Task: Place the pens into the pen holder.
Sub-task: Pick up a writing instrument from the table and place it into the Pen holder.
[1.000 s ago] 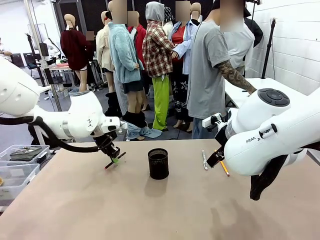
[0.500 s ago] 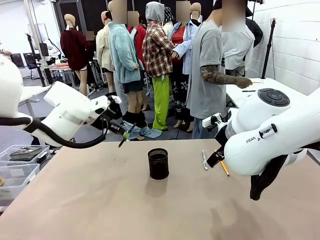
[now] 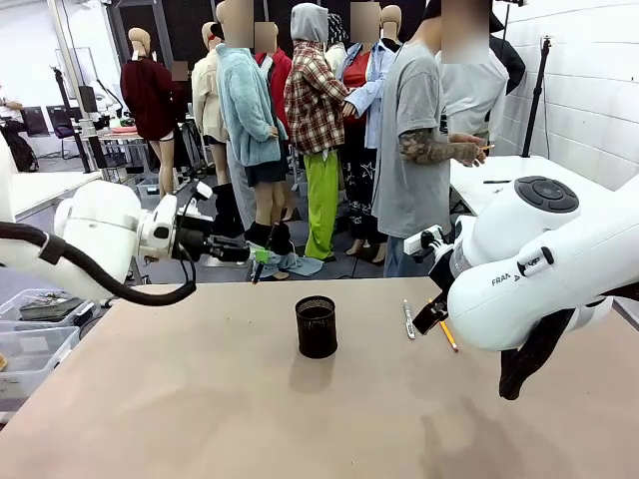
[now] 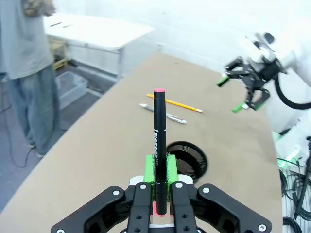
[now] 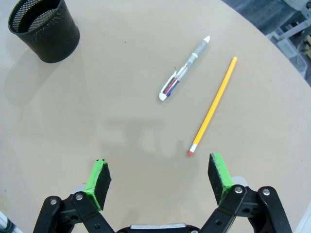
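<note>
The front camera stands at the near edge of the table (image 3: 200,419), facing the far one. The left wrist camera looks slantwise down from above the left side; the right one, close, almost straight down. All share the pen holder (image 3: 317,327).

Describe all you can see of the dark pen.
The dark pen is a slim black stick, seemingly plastic, pink at its far tip, with white print along the barrel. The green pads of the left gripper clamp it near its other end, jaws shut on it; nothing else touches it. In the front view it hangs slanted in the air, left of the pen holder.
</note>
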Controlling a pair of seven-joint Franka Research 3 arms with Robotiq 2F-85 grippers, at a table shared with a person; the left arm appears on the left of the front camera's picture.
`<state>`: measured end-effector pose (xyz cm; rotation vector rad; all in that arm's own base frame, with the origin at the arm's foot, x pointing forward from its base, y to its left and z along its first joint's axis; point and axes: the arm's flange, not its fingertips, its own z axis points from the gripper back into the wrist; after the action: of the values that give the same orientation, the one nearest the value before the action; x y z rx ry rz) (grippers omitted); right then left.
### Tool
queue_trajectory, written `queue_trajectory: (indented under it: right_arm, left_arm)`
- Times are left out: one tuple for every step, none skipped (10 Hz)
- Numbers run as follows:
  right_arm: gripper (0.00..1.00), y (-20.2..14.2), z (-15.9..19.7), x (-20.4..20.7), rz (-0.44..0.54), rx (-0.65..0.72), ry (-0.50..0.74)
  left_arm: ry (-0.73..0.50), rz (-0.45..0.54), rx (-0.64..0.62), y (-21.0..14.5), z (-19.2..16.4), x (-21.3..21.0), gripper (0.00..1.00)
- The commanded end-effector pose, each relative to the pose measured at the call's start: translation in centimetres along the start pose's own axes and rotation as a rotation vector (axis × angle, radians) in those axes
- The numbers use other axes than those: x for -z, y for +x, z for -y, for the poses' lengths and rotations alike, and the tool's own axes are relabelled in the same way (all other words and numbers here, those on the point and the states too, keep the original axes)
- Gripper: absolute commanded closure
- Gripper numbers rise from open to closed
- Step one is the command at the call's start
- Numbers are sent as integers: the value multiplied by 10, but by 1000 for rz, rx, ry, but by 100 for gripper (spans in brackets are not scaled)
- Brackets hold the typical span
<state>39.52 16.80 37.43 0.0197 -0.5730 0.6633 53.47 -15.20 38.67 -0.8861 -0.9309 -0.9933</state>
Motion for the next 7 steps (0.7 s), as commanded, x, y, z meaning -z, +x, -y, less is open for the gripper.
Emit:
queue_trajectory:
  right_arm:
    - [0,0,0,0,-1,0,1]
    - [0,0,0,0,-1,0,1]
    - [0,0,0,0,-1,0,1]
    - [0,0,0,0,-1,0,1]
    - [0,0,0,0,-1,0,1]
    - [0,0,0,0,-1,0,1]
    - [0,0,0,0,-1,0,1]
  left_arm:
    - [-54,81,45,-3,26,13,100]
    - [-72,128,72,-2,38,19,100]
    - [-53,171,111,2,52,23,100]
    - [-79,221,127,8,59,25,100]
    - [-109,221,141,10,64,34,100]
    - [-101,183,140,8,64,49,100]
    - [-147,167,110,5,62,60,100]
